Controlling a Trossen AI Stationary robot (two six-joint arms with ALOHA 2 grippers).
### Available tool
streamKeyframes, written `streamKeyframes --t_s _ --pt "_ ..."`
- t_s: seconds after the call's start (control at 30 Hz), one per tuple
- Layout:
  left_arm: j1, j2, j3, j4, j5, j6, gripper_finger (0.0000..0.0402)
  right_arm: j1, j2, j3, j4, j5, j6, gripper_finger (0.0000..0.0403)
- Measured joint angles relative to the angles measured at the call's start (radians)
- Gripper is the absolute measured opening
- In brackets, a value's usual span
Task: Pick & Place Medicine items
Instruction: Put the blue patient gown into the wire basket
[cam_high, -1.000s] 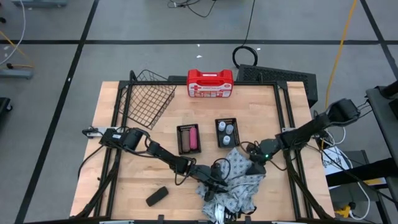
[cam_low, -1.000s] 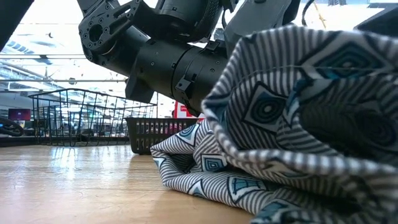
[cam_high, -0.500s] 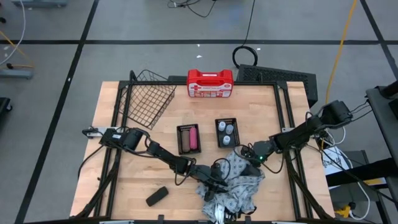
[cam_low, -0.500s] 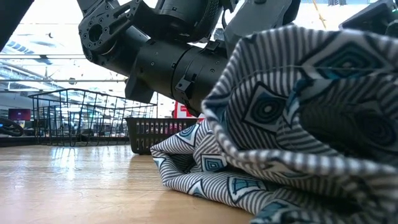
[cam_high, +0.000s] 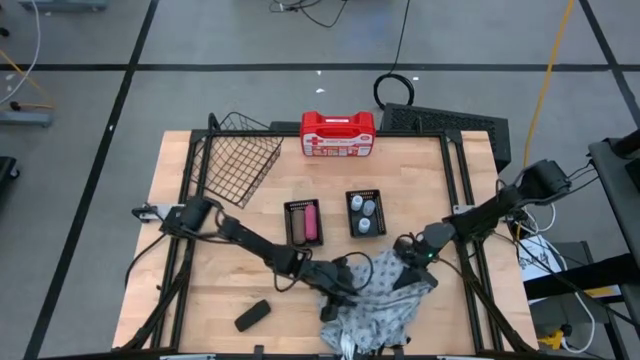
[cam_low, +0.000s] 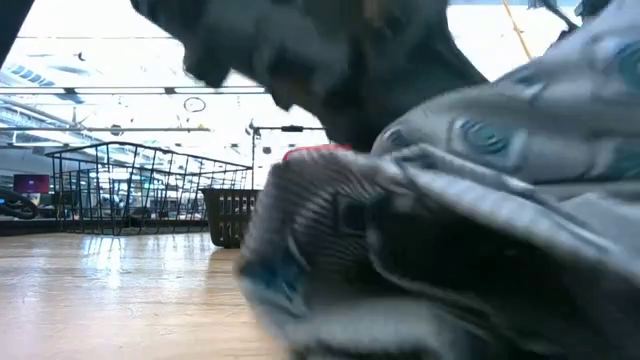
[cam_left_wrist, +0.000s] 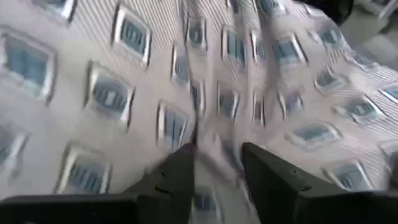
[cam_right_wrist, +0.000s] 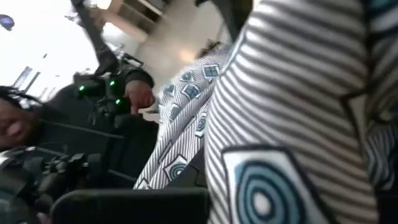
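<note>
A grey striped cloth with blue squares (cam_high: 378, 305) lies bunched near the table's front edge, partly raised. My left gripper (cam_high: 338, 292) is part open around its left part, and my right gripper (cam_high: 408, 268) is shut on its right edge. Behind the cloth, a pink and a brown block lie in one black mesh tray (cam_high: 303, 222). Whitish round bottles stand in a second tray (cam_high: 365, 213). A black block (cam_high: 252, 314) lies on the wood at the front left. The cloth (cam_low: 450, 230) fills the right part of the low view. My left gripper pinches a fold of the cloth (cam_left_wrist: 214, 134) between its two fingers (cam_left_wrist: 177, 168), coming slanting down from the table's left. The cloth is lifted there, and its lower part rests on the table. My right gripper holds the cloth's right edge (cam_high: 400, 272), coming nearly level from the table's right. In its wrist view the cloth (cam_right_wrist: 298, 93) covers the contact.
A red-and-white case (cam_high: 338, 134) stands at the table's far edge. A tipped wire basket (cam_high: 238, 160) lies at the far left. Bare wood lies left of the trays and around the black block.
My left gripper has risen, lifting the cloth's left part off the table. My right gripper has shut on the cloth's right edge and tipped more level. The cloth now stretches wider between the two grippers, and its front part still lies on the table.
</note>
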Motion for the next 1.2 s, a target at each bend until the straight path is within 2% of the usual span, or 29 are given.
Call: streamKeyframes --t_s 0.1,0.27,0.47,0.53,0.63,0.8,0.87,0.97,1.1,1.2 --pt "0.002 -0.088 0.0 -0.092 -0.026 0.021 0.0145 0.015 -0.043 0.001 0.006 0.001 -0.008 0.0007" --pt "0.012 -0.214 0.002 -0.074 -0.035 0.024 0.0145 0.05 -0.147 0.009 0.022 0.037 -0.064 0.0004" --pt "0.017 -0.315 0.003 -0.053 -0.095 0.052 0.0145 0.068 -0.263 0.136 -0.072 0.052 -0.249 0.0003" --pt "0.02 -0.336 0.004 -0.05 -0.121 0.072 0.0145 0.068 -0.297 0.212 -0.208 0.05 -0.325 0.0003" --pt "0.027 -0.351 0.004 -0.048 -0.148 0.092 0.0145 0.067 -0.322 0.369 -0.523 0.062 -0.46 0.0003" --pt "0.053 -0.379 0.005 -0.045 -0.146 0.101 0.0145 0.067 -0.312 0.617 -0.984 0.144 -0.669 0.0004" --pt "0.066 -0.392 0.005 -0.047 -0.109 0.105 0.0145 0.066 -0.305 0.678 -1.071 0.164 -0.723 0.0006" --pt "0.096 -0.413 0.004 -0.051 0.008 0.083 0.0145 0.066 -0.305 0.743 -1.164 0.161 -0.786 0.0006" --pt "0.16 -0.443 0.005 -0.062 0.188 -0.07 0.0151 0.057 -0.303 0.823 -1.247 0.161 -0.813 0.0003" --pt "0.205 -0.453 0.005 -0.074 0.257 -0.136 0.0175 0.039 -0.288 0.875 -1.312 0.162 -0.835 0.0003"
